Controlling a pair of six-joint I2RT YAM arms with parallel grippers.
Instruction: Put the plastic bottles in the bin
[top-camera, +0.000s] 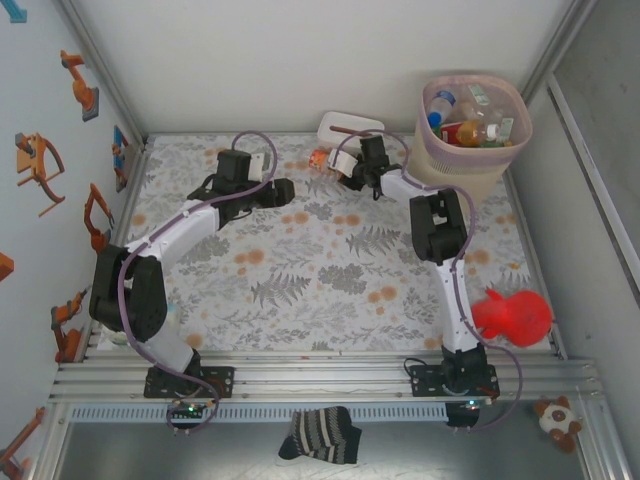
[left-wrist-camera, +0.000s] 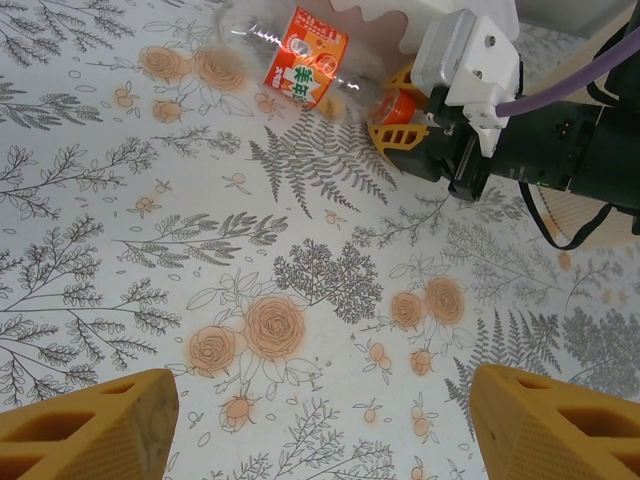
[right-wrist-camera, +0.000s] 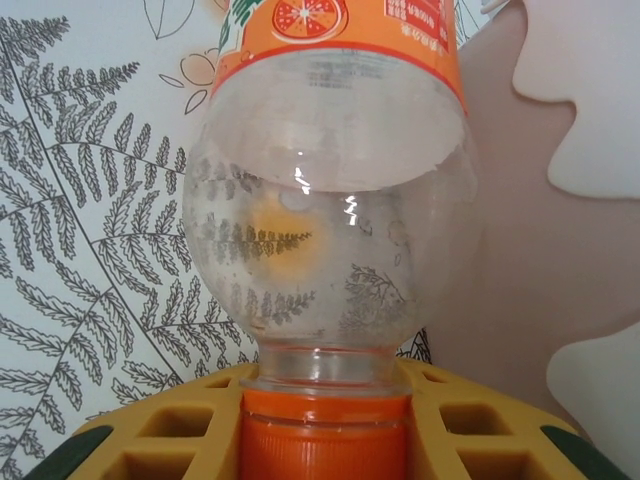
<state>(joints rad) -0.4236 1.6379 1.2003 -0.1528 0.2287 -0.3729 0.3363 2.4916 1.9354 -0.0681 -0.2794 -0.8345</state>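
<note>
A clear plastic bottle (top-camera: 322, 157) with an orange label and an orange cap lies on its side on the floral tablecloth at the back, beside a white box. My right gripper (top-camera: 350, 170) is shut on its cap. In the right wrist view the yellow fingers (right-wrist-camera: 160, 430) press both sides of the orange cap (right-wrist-camera: 325, 440), and the bottle (right-wrist-camera: 325, 200) points away from the camera. The left wrist view has the same bottle (left-wrist-camera: 305, 60) and the right gripper (left-wrist-camera: 395, 115) at the top. My left gripper (top-camera: 285, 190) hovers open over bare cloth, nothing between its fingers (left-wrist-camera: 90, 425). The beige bin (top-camera: 450, 165) at the back right holds several bottles (top-camera: 465, 130).
The white box (top-camera: 350, 125) sits right behind the held bottle, against the back wall. A red toy (top-camera: 515, 315) lies near the right arm's base. A striped sock (top-camera: 320, 435) and a small plush toy (top-camera: 555, 420) lie in front of the rail.
</note>
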